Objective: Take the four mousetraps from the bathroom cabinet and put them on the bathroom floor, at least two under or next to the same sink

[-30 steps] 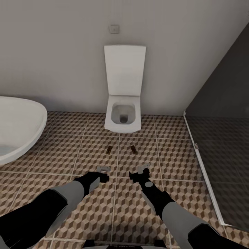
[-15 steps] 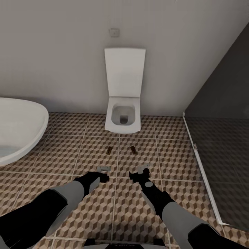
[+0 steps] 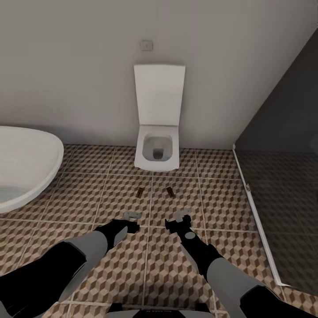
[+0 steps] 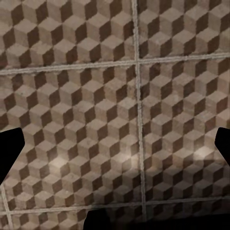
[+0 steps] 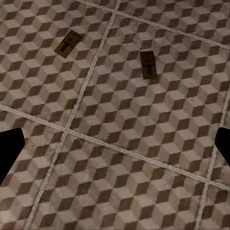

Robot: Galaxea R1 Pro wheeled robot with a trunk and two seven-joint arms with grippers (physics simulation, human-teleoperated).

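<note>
Two mousetraps lie flat on the bathroom floor (image 3: 110, 269), a surface of large square tiles printed with brown-and-beige cubes and divided by pale grout lines. At far left, the curved white rim of a bathtub (image 3: 26, 163) stands on these tiles against a plain grey wall (image 3: 66, 66). Next, the left gripper (image 3: 131, 222) hangs low over bare tile, its fingers spread apart and holding nothing. Just beyond its fingertips and a little to their right lies the left mousetrap (image 3: 140, 191); the right mousetrap (image 3: 170, 191) lies on the neighbouring tile across a grout line, just beyond the fingertips of the right gripper (image 3: 179, 220), whose fingers are likewise parted and empty. From the right wrist, both traps, one (image 5: 67, 43) and the other (image 5: 148, 64), appear ahead of the fingers, well apart from each other. Beyond the traps, a white toilet (image 3: 157, 152) with raised lid is fixed to the wall, a small wall plate (image 3: 145, 44) above it. At far right stands a dark glass partition (image 3: 282, 176).
</note>
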